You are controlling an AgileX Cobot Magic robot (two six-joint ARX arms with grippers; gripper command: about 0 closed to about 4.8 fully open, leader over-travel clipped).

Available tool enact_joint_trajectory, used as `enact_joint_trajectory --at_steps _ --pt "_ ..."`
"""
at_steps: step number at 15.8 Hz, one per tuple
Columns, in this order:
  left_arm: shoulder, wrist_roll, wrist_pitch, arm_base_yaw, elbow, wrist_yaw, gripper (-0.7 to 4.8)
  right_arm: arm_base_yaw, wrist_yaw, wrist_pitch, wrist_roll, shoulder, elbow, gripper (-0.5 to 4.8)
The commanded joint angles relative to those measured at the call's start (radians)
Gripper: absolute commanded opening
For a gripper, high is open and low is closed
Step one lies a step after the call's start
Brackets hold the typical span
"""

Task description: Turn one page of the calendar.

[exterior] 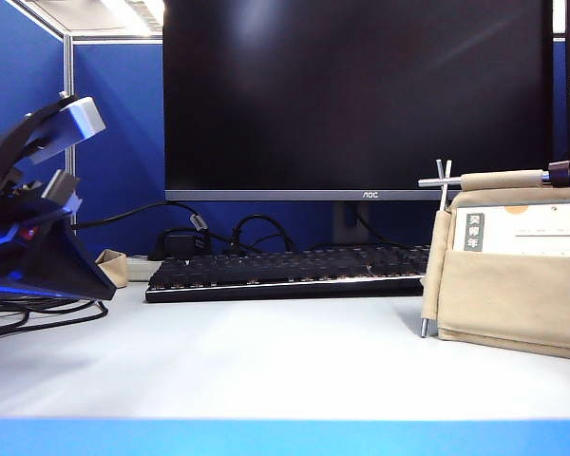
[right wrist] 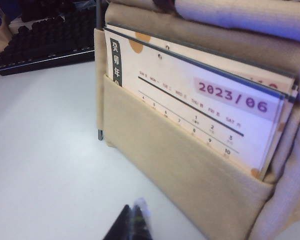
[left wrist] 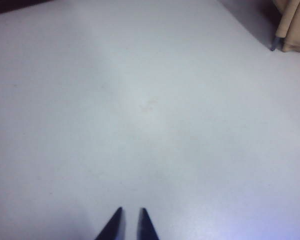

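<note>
Right wrist view: calendar [right wrist: 190,115] at table's [exterior: 266,361] right edge, broad face just ahead of closed, empty right gripper [right wrist: 131,225], the nearer tool; left gripper [left wrist: 131,225], also closed and empty, well apart over bare table toward left edge.

The left claw [left wrist: 129,225], tips together, hangs over the bare white table [left wrist: 150,115].

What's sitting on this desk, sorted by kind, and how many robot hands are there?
Monitors: 1, black monitor at the back.
Keyboards: 1, black keyboard.
Calendars: 1, calendar showing 2023/06.
Robot hands: 2, left hand shut above the bare white table; right hand shut near the calendar.
Total: 5.
</note>
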Motion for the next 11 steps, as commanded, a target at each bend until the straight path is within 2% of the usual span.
enact_joint_trajectory --at_steps 1,7,11 --pt "-0.002 -0.002 0.01 0.0 0.001 0.0 0.5 0.0 -0.005 0.006 0.0 -0.001 -0.006 -0.01" --pt "-0.002 0.007 0.008 0.0 0.001 0.0 0.5 0.0 -0.004 0.006 0.0 -0.001 -0.006 -0.01" --pt "-0.002 0.051 -0.013 0.0 0.001 0.0 0.5 0.0 -0.004 0.006 0.0 -0.001 -0.006 -0.01"
